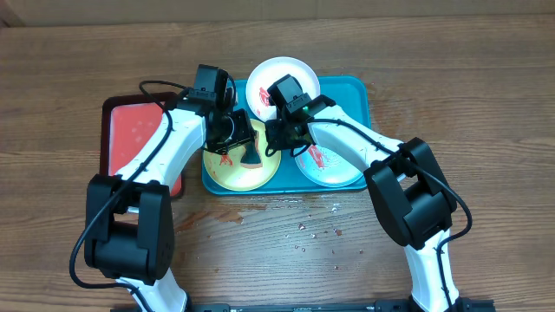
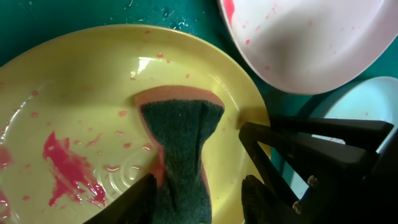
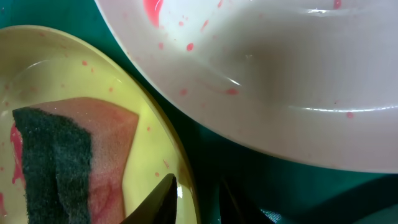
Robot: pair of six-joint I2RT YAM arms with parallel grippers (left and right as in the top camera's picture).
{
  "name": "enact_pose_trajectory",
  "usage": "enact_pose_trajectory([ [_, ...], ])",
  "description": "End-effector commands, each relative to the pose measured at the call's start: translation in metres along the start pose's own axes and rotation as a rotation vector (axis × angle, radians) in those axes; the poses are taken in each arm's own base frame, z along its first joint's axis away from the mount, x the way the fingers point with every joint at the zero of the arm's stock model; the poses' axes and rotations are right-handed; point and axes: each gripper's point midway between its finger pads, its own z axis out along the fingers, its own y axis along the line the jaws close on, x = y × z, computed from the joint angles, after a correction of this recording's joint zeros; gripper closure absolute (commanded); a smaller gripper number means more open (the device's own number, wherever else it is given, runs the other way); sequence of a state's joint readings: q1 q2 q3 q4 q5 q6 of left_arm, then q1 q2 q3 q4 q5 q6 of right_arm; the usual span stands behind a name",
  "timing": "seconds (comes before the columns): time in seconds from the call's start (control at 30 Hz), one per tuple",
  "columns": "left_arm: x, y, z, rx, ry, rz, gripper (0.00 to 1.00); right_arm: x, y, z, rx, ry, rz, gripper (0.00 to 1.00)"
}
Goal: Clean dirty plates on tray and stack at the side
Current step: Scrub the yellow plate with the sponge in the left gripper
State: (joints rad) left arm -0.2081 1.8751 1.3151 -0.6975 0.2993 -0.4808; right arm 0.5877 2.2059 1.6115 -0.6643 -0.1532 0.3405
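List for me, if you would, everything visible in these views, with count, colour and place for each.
teal-blue tray: one, teal-blue, mid-table, under the plates.
white plate: one, white with red spots, tray's far side.
yellow-green plate: one, yellow-green with red smears, tray's near left.
pale teal plate: one, pale teal with a red smear, tray's near right.
sponge: one, orange with a dark green scouring side, on the yellow-green plate.
red tray: one, red with a dark rim, left of the teal-blue tray.
spatter: scattered, reddish, on the table before the tray.
table: one, brown wood.
left gripper: one, black, part open over the sponge.
right gripper: one, black, part open at the yellow-green plate's rim.
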Motion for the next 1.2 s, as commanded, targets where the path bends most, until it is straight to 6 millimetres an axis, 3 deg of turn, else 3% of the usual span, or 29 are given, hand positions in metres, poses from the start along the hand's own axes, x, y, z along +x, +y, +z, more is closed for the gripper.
enact_pose_trajectory([
  [0.0,0.001,0.006,0.005,-0.024,0.003,-0.017,0.53,0.013,-0.01,0.015,0.016,0.044,0.018,0.76],
  [0.27,0.003,0.0,0.012,-0.019,0.004,0.003,0.48,0.019,-0.012,0.014,0.023,0.068,0.045,0.84],
  [0.57,0.006,0.013,0.025,-0.082,0.015,0.0,0.59,0.019,-0.012,0.015,0.024,0.068,0.049,0.84],
  [0.73,0.01,0.021,0.037,-0.109,0.041,-0.009,0.55,0.018,-0.013,0.015,0.027,0.065,0.048,0.83],
  [0.9,0.014,0.017,0.048,-0.07,0.07,-0.012,0.54,0.017,-0.012,0.015,0.025,0.061,0.048,0.83],
  [1.07,0.009,0.019,0.048,-0.08,0.051,-0.009,0.71,0.017,-0.012,0.015,0.025,0.061,0.048,0.83],
  [1.1,0.007,0.024,0.048,-0.106,0.038,-0.009,0.82,0.017,-0.012,0.015,0.025,0.061,0.048,0.87],
  [1.17,0.003,0.032,0.047,-0.153,0.017,-0.007,0.93,0.017,-0.012,0.015,0.025,0.061,0.048,0.9],
])
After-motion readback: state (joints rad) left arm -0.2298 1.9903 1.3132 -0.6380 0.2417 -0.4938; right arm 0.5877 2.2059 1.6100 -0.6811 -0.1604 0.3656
